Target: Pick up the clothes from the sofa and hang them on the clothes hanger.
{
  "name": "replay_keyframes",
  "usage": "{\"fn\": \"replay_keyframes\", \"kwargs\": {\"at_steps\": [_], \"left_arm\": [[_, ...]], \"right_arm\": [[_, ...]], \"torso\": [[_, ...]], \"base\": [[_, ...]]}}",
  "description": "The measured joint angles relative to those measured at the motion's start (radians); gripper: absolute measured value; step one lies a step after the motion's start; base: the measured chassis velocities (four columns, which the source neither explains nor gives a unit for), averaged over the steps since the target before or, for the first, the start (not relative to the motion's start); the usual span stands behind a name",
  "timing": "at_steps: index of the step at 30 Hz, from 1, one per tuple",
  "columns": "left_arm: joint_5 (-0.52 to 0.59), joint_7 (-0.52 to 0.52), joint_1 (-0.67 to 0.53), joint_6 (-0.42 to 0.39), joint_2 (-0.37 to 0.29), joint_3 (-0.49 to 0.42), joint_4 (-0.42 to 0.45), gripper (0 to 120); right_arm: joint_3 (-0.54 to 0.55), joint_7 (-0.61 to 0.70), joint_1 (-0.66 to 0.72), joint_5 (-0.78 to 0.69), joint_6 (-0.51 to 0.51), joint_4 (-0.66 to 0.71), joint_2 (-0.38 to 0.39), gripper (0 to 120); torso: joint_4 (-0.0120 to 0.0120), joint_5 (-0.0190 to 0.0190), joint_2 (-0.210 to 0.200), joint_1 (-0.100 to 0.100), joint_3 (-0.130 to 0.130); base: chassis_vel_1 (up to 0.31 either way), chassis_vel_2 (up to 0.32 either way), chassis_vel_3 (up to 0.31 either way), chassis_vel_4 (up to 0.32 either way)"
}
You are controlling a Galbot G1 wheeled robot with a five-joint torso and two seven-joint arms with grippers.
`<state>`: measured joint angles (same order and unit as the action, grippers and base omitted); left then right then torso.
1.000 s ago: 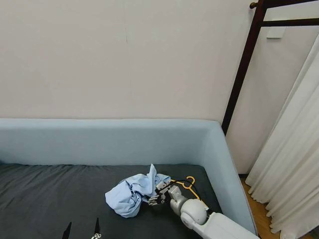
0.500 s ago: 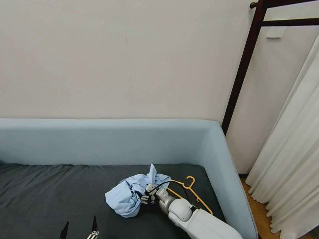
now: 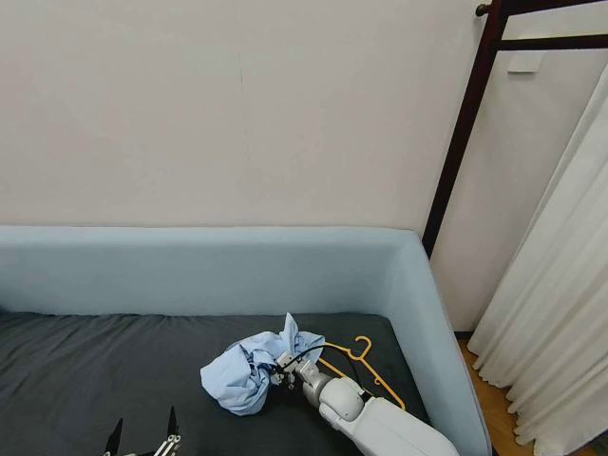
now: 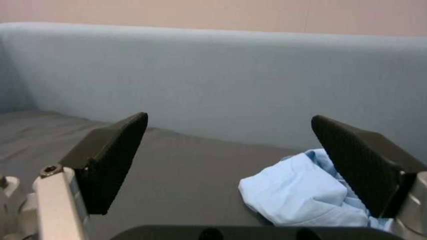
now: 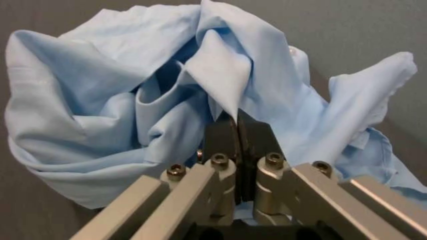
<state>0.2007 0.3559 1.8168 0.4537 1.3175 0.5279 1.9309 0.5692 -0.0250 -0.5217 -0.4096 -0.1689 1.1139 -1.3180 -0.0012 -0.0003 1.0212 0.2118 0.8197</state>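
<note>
Your right tool is pressed together, pinching a fold of the crumpled light-blue shirt. The shirt lies on the sofa seat near its right end, just beside an orange hanger. Your left tool hangs higher with fingers spread, apart from the shirt.

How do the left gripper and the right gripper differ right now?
The left gripper is wide open; the right gripper is shut on the blue shirt. The left gripper is empty, apart from the shirt; the right gripper touches it. Only the right one is low over the sofa seat.
</note>
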Motion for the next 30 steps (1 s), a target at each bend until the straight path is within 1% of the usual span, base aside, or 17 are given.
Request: {"fn": "replay_keyframes", "kwargs": {"at_steps": [4, 6, 9, 10, 11, 14, 15, 17, 19, 20, 22, 23, 25, 27, 28, 30], "left_arm": [[-0.003, 0.0, 0.004, 0.005, 0.007, 0.0, 0.001, 97], [-0.004, 0.0, 0.007, 0.013, 0.011, 0.001, 0.001, 97], [-0.004, -0.003, 0.008, 0.018, 0.021, 0.003, -0.01, 97], [-0.004, -0.003, 0.008, 0.018, 0.021, 0.003, -0.01, 97], [-0.003, -0.003, 0.006, 0.019, 0.026, 0.0, -0.02, 97], [-0.002, -0.003, -0.005, 0.019, 0.036, -0.019, -0.039, 96], [-0.002, -0.003, -0.005, 0.019, 0.036, -0.019, -0.039, 96], [-0.002, -0.004, -0.009, 0.019, 0.042, -0.028, -0.043, 95], [-0.004, -0.005, -0.007, 0.017, 0.046, -0.034, -0.041, 94], [-0.004, -0.005, -0.007, 0.017, 0.046, -0.034, -0.041, 94], [-0.005, -0.005, -0.001, 0.016, 0.047, -0.033, -0.033, 94], [-0.005, -0.005, -0.001, 0.016, 0.047, -0.033, -0.033, 94], [-0.008, -0.006, 0.006, 0.015, 0.045, -0.03, -0.027, 94], [-0.009, -0.006, 0.01, 0.015, 0.044, -0.028, -0.022, 94], [-0.009, -0.006, 0.01, 0.015, 0.044, -0.028, -0.022, 94], [-0.009, -0.005, 0.01, 0.016, 0.046, -0.027, -0.02, 94]], "right_arm": [[-0.015, 0.003, -0.009, -0.004, 0.005, 0.017, 0.007, 0], [-0.043, 0.007, -0.018, 0.004, 0.007, 0.032, 0.014, 0], [-0.114, 0.022, -0.038, 0.011, 0.022, 0.074, 0.035, 0], [-0.114, 0.022, -0.038, 0.011, 0.022, 0.074, 0.035, 0], [-0.148, 0.026, -0.044, 0.001, 0.036, 0.117, 0.055, 0], [-0.211, 0.035, -0.027, -0.069, 0.053, 0.249, 0.102, 0], [-0.211, 0.035, -0.027, -0.069, 0.053, 0.249, 0.102, 0], [-0.246, 0.045, -0.007, -0.099, 0.053, 0.328, 0.123, 0], [-0.282, 0.061, 0.012, -0.132, 0.039, 0.409, 0.144, 0], [-0.282, 0.061, 0.012, -0.132, 0.039, 0.409, 0.144, 0], [-0.313, 0.083, 0.056, -0.182, 0.016, 0.48, 0.162, 0], [-0.313, 0.083, 0.056, -0.182, 0.016, 0.48, 0.162, 0], [-0.323, 0.099, 0.123, -0.234, -0.005, 0.528, 0.177, 0], [-0.32, 0.113, 0.191, -0.278, -0.02, 0.558, 0.189, 0], [-0.32, 0.113, 0.191, -0.278, -0.02, 0.558, 0.189, 0], [-0.302, 0.126, 0.265, -0.318, -0.034, 0.571, 0.196, 0]], "torso": [[0.0001, 0.0001, 0.0, 0.0, 0.0], [0.0002, 0.0001, 0.0, 0.0, 0.0], [0.0001, 0.0002, 0.0, 0.0, 0.0], [0.0001, 0.0002, 0.0, 0.0, 0.0], [-0.0003, 0.0002, 0.0, 0.0, 0.0], [-0.0001, 0.0002, 0.0, 0.0, 0.0], [-0.0001, 0.0002, 0.0, 0.0, 0.0], [0.0003, 0.0, 0.0, 0.0, 0.0], [0.0001, 0.0002, 0.0, 0.0, 0.0], [0.0001, 0.0002, 0.0, 0.0, 0.0], [-0.0002, 0.0002, 0.0, 0.0, 0.0], [-0.0002, 0.0002, 0.0, 0.0, 0.0], [0.0, 0.0002, 0.0, 0.0, 0.0], [0.0, 0.0001, 0.0, 0.0, 0.0], [0.0, 0.0001, 0.0, 0.0, 0.0], [0.0, 0.0002, 0.0, 0.0, 0.0]], "base": [[0.0, 0.0, 0.0, 0.0], [0.0, 0.0, 0.0, 0.0], [0.0, 0.0, 0.0, 0.0], [0.0, 0.0, 0.0, 0.0], [0.0, 0.0, 0.0, 0.0], [0.0, 0.0, 0.0, 0.0], [0.0, 0.0, 0.0, 0.0], [0.0, 0.0, 0.0, 0.0], [0.0, 0.0, 0.0, 0.0], [0.0, 0.0, 0.0, 0.0], [0.0, 0.0, 0.0, 0.0], [0.0, 0.0, 0.0, 0.0], [0.0, 0.0, 0.0, 0.0], [0.0, 0.0, 0.0, 0.0], [0.0, 0.0, 0.0, 0.0], [0.0, 0.0, 0.0, 0.0]]}}
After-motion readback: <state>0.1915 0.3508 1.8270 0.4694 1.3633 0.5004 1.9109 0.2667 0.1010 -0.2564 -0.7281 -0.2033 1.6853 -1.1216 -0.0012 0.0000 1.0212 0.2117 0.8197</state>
